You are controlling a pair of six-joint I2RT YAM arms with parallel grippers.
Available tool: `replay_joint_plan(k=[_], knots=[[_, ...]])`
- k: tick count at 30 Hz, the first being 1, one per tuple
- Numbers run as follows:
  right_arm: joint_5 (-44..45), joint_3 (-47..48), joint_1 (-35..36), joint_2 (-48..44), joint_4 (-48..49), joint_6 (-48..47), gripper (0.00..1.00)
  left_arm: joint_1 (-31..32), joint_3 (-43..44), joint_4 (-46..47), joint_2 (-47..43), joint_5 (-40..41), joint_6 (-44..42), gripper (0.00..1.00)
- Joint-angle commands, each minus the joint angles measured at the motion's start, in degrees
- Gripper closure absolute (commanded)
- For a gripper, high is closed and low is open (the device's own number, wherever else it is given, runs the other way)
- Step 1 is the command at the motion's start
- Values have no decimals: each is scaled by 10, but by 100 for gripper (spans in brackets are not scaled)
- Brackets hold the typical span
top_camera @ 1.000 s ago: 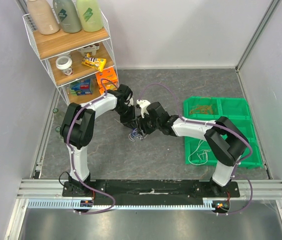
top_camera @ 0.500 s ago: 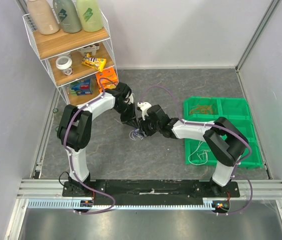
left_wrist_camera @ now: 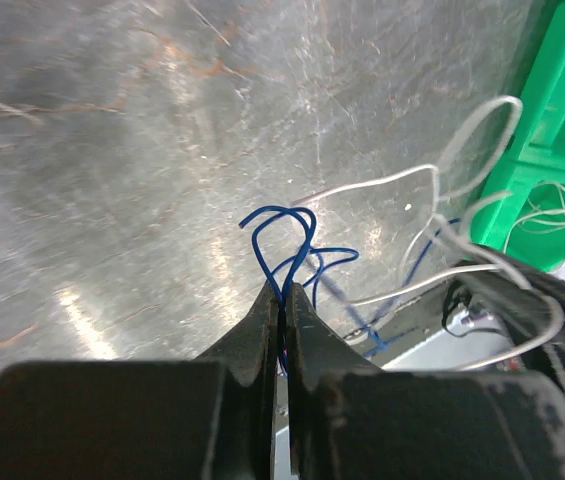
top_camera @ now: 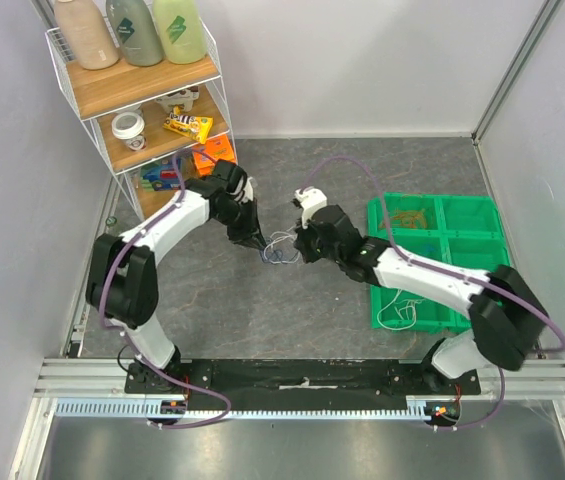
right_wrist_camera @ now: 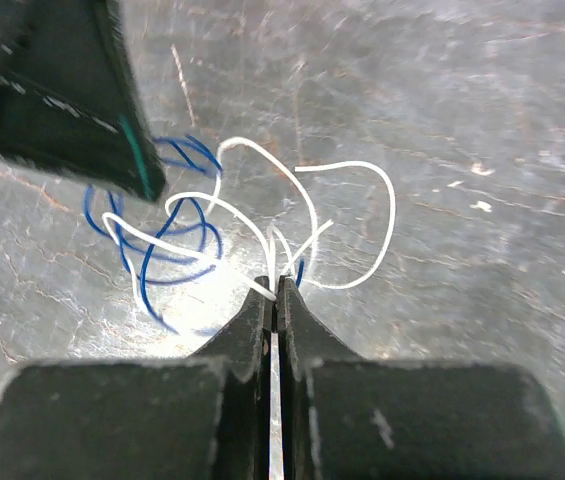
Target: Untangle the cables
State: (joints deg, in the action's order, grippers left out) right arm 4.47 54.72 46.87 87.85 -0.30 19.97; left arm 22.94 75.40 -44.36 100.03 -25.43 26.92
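The cables (top_camera: 280, 250) are a small tangle of thin blue and white wires between my two grippers, mid-table. My left gripper (top_camera: 261, 244) is shut on a blue cable loop (left_wrist_camera: 288, 232), which rises from its tips (left_wrist_camera: 284, 292). White cables (left_wrist_camera: 402, 185) trail off to the right in the left wrist view. My right gripper (top_camera: 299, 246) is shut on white cable strands (right_wrist_camera: 362, 165) at its tips (right_wrist_camera: 275, 285). The blue cables (right_wrist_camera: 177, 240) lie to the left, under a left gripper finger (right_wrist_camera: 62, 90).
A green compartment bin (top_camera: 482, 215) stands at the right, with orange wires (top_camera: 402, 217) in a far cell and white wires (top_camera: 399, 310) in a near one. A wire shelf (top_camera: 142, 110) with bottles and packets stands at the back left.
The right gripper has shut on the white strands and the left has shut on the blue loop. Both grippers have drawn apart a little, spreading the tangle between them.
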Motion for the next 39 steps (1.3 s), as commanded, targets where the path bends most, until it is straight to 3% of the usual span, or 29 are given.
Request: replay_joint_plan(k=[1,8,14,20,25,28,32,37,39], knots=[[101,-36,-1,-73,-55,24,100,-27,5,-17,-77,56,-31,98],[182,-95,-2,-137,-136,95,100,-61,2,-48,-149,114,-40,98],[302,-79,-35,-185,-255,191,100,-70,37,-112,-178,306,-20,98],[360,5,-104,-209,-313,131,100,-71,87,-165,-179,443,0,98],[321,54,-134,-204,-292,28,100,-70,73,-150,-187,411,-17,98],[354,78,-170,-196,-317,37,100,-74,62,-145,-190,428,-27,98],[283,104,-213,-212,-313,25,100,-79,45,-142,-198,434,-36,98],[-8,102,-212,-176,-268,-41,92,-80,32,-128,-200,384,-39,98],[-101,75,-209,-151,-252,-23,91,-80,32,-122,-201,355,-39,98]])
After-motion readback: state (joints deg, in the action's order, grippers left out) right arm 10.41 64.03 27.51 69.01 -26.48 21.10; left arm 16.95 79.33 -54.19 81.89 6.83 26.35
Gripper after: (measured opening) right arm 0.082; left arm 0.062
